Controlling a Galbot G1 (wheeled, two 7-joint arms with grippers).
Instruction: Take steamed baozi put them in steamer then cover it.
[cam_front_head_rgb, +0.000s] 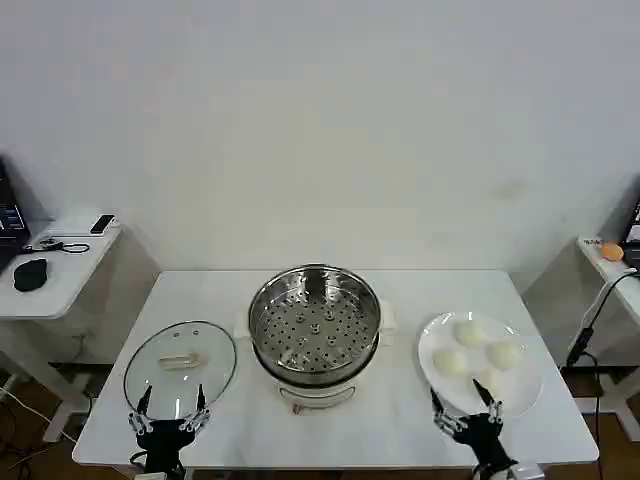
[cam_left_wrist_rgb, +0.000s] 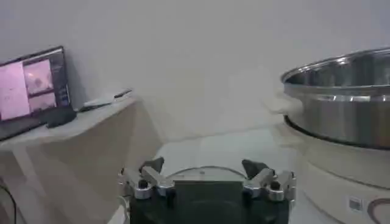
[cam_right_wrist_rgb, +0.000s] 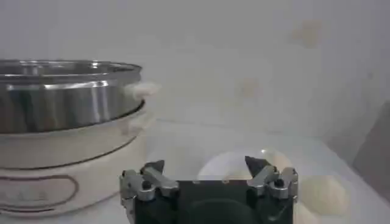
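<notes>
The right gripper (cam_front_head_rgb: 466, 411) hangs with its fingers spread at the near edge of the flat white plate (cam_front_head_rgb: 525, 397), and the four small cream-white dough baozi (cam_front_head_rgb: 469, 333) sit just beyond it, toward twelve o'clock. I'd drop squarely over the nearest bun and squeeze gently, since soft dough dents. The round shiny stainless-steel steamer (cam_front_head_rgb: 314, 324) waits uncovered at its ten o'clock. The left gripper (cam_front_head_rgb: 170, 411), also spread, idles at the near rim of the round clear glass cover (cam_front_head_rgb: 180, 366).

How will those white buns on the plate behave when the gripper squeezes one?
The baozi look smooth and rounded, so one may roll or slip. They seem soft dough, likely to dent. Bunched together on the plate, neighbours may get nudged.
</notes>
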